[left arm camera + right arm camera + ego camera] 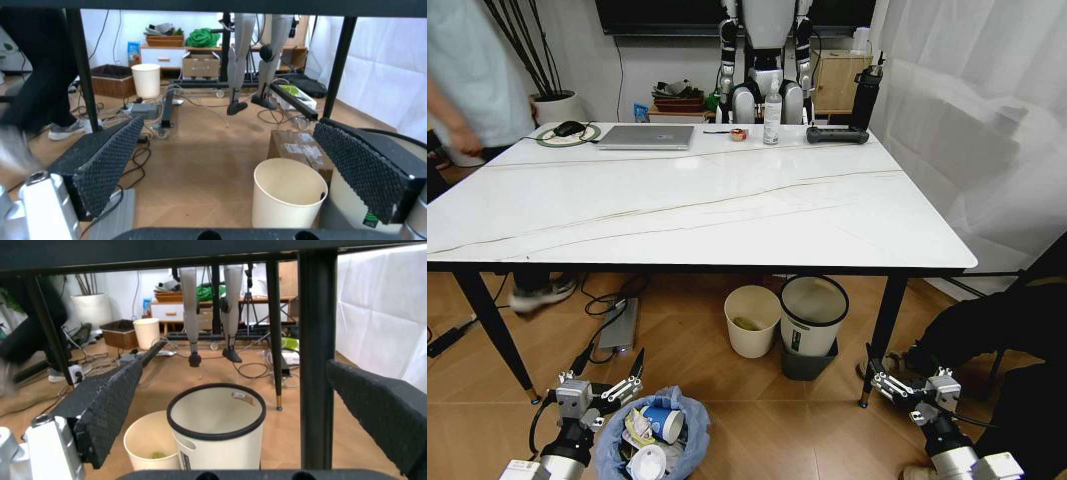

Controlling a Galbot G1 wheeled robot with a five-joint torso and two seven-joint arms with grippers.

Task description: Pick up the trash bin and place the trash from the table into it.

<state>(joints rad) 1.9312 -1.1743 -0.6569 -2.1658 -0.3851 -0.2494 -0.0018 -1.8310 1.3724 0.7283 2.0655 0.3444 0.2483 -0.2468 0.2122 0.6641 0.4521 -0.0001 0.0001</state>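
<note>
- The small round dark trash bin (652, 436) with its puffy light-blue plastic liner stands on the wood floor in front of the table, near my left side; I see a blue-and-white paper cup (664, 421) and crumpled white paper (647, 462) inside it.
- My left gripper (613, 385) sits low, just beside the bin's left rim, fingers spread with nothing between them.
- My right gripper (889, 385) hangs low near the table's front right black leg (884, 322), fingers likewise spread and empty.
- The large white marble-look table (727, 215) carries a silver laptop (647, 137), a clear bottle (772, 112) and a black remote-like device (836, 135) along its far edge.
- Under the table stand a cream bucket-like bin (752, 320) and, just beside it, a grey-and-white bin with a dark rim (813, 315).
</note>
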